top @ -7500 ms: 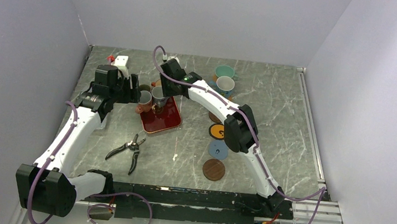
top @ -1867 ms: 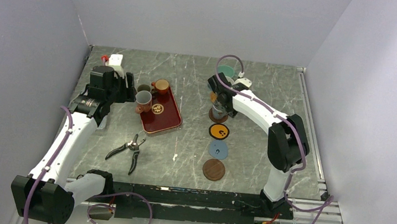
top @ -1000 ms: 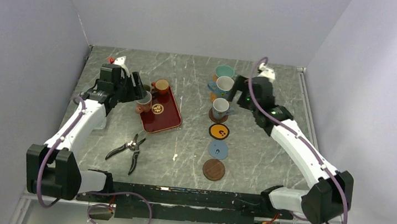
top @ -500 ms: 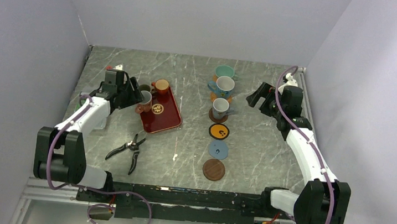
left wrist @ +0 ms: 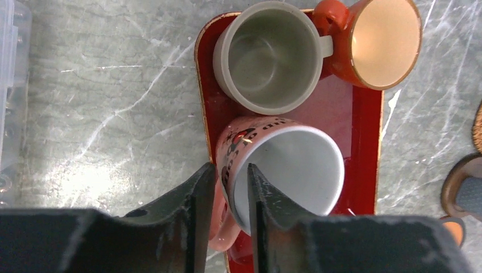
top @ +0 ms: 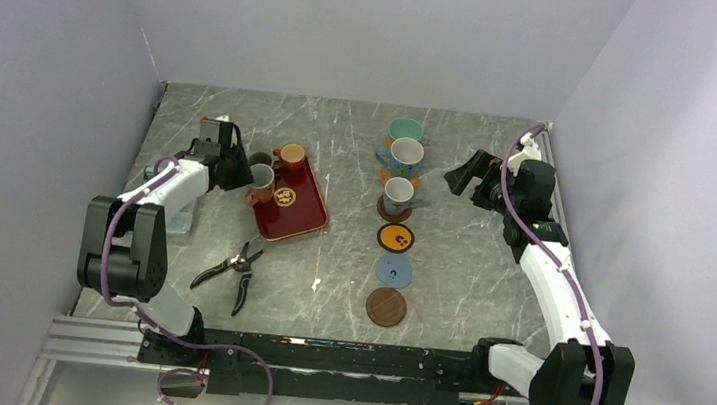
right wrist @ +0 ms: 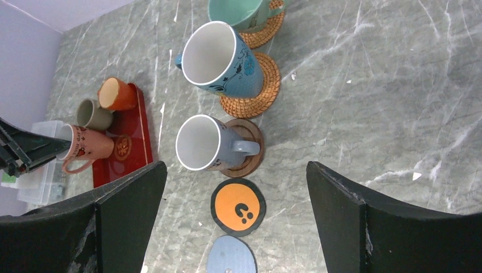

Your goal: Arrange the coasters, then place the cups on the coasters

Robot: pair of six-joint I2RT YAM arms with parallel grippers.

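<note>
Three cups stand on coasters in a column: a teal cup (top: 405, 129) and a blue cup (top: 406, 154) on woven orange discs, and a grey-white cup (top: 396, 194) on a dark brown one. Below them lie bare a black-and-orange coaster (top: 395, 238), a blue coaster (top: 394, 271) and a dark brown coaster (top: 386, 307). On the red tray (left wrist: 355, 111) are an olive cup (left wrist: 267, 57), an orange-brown cup (left wrist: 381, 42) and a pink-handled cup (left wrist: 290, 165). My left gripper (left wrist: 227, 187) pinches this cup's wall beside the handle, one finger inside. My right gripper (right wrist: 236, 169) hangs open, right of the column.
Pliers (top: 231, 275) lie on the marble table in front of the tray. A clear plastic box (left wrist: 8, 85) sits by the left wall. White walls close off three sides. The tray's middle bears a small round emblem (top: 284, 196).
My left gripper's jaws have narrowed onto the pink-handled cup's wall as the arm reached lower. My right arm drew back to the right from the grey-white cup and now holds still.
</note>
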